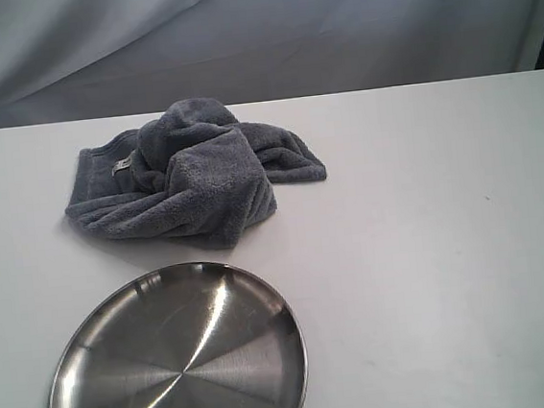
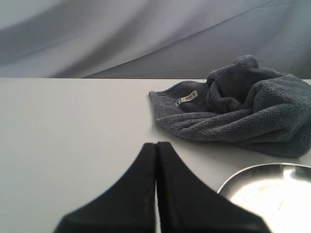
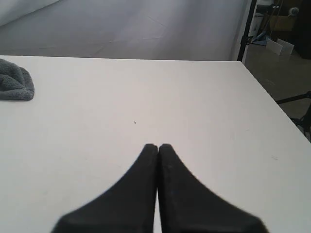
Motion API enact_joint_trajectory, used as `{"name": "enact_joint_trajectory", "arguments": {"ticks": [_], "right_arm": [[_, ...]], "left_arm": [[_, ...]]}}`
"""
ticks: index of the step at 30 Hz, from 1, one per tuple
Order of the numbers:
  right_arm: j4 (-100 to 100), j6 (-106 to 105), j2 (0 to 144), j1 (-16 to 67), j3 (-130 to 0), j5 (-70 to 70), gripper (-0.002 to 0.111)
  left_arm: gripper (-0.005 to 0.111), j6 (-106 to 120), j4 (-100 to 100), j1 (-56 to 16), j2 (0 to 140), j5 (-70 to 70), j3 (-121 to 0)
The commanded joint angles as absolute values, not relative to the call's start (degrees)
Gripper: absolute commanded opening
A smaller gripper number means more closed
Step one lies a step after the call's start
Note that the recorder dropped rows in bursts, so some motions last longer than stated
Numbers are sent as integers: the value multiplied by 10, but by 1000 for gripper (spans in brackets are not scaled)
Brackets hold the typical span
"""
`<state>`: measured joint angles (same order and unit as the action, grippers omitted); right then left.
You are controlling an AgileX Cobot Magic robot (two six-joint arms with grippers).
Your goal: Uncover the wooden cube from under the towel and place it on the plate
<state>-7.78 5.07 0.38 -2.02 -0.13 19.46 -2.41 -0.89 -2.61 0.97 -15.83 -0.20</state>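
Exterior view, nearest first: the plate (image 1: 182, 367) lies at the front left of the white table (image 1: 430, 247). It is bare shiny steel with radial reflections, and its lower edge is cut off by the frame. Beyond it, parted from its rim by a strip of table, the towel (image 1: 201, 172) sits bunched in a dark grey plush heap. It is folded over itself and highest near its middle, with a small tag (image 1: 122, 165) on its flatter left part. The wooden cube shows in no view; the heap hides whatever lies beneath it. Behind the table's far edge hangs a pale grey draped backdrop (image 1: 236, 34).

Left wrist view: the left gripper (image 2: 156, 144) is nearest, its black jaws pressed flat together with no gap and nothing held between them, above the table. To the right of the jaws a part of the plate's rim shows, and farther on lies the towel with its tag turned toward the camera.

Right wrist view: the right gripper (image 3: 158, 144) has its jaws closed the same way, tip against tip, gripping nothing. White table stretches ahead of it, and only one rounded end of the towel shows at the picture's edge, well apart from the jaws.
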Motion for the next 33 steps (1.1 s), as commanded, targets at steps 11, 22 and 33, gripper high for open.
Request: {"name": "enact_joint_trajectory", "arguments": {"ticks": [11, 22, 33], "right_arm": [[-76, 48, 0, -18, 0, 188, 0], [-76, 48, 0, -18, 0, 188, 0], [-76, 48, 0, -18, 0, 188, 0]], "left_arm": [[1, -27, -5, -29, 7, -153, 0], [1, -25, -23, -29, 7, -153, 0], [1, -25, -23, -29, 7, -153, 0]]}}
